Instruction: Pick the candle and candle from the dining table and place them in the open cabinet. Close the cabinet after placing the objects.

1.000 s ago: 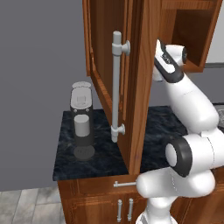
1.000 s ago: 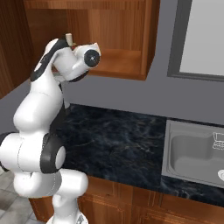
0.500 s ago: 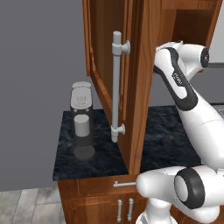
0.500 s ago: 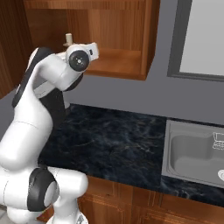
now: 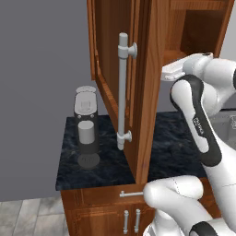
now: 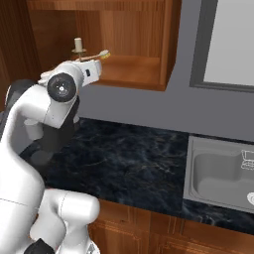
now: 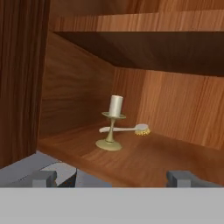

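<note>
Upright: cream candle (image 7: pixel 115 106), slender brass stick.

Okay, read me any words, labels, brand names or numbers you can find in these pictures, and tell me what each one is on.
Small dark lettering on the white forearm of the robot arm: too small and blurred to read.
Nothing readable on the cabinet, the candle on its shelf, the brush behind it, the coffee machine, the counter or the sink.
</note>
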### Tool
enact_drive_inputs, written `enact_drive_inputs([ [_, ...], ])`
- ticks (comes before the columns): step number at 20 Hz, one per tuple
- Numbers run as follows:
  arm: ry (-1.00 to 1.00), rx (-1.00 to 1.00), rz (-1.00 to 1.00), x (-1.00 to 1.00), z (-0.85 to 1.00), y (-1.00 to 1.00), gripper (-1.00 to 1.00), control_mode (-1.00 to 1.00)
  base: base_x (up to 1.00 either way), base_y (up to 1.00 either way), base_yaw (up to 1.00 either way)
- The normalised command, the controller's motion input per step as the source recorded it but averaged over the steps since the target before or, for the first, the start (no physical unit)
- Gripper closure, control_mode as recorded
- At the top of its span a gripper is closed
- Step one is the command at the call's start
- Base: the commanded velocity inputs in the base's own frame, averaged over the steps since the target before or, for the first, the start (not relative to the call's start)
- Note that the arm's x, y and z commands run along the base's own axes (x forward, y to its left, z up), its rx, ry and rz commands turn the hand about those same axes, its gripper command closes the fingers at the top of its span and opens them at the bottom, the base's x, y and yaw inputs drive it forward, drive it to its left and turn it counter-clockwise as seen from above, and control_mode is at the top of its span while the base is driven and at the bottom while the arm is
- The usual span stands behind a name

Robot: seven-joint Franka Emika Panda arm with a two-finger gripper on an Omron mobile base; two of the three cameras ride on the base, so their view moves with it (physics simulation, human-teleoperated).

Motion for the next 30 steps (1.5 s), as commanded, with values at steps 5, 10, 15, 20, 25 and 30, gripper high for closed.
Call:
enact_drive_inputs([
  [5, 0.00, 0.00, -0.05, -1.00, 0.00, -0.01, -1.00, -1.00, 0.00, 0.00, 0.00],
  [10, 0.03, -0.02, -0.04, -1.00, 0.00, -0.08, -1.00, -1.00, 0.00, 0.00, 0.00],
  [15, 0.17, -0.14, -0.03, -0.68, -0.22, -0.10, -1.00, -1.00, 0.00, 0.00, 0.00],
  [20, 0.35, -0.23, 0.00, -0.21, -0.69, 0.00, -1.00, -1.00, 0.00, 0.00, 0.00],
  [25, 0.38, -0.26, 0.00, 0.00, -0.75, 0.00, -1.00, -1.00, 0.00, 0.00, 0.00],
  [30, 0.04, -0.08, 0.00, -0.09, -0.40, 0.00, -1.00, -1.00, 0.00, 0.00, 0.00],
])
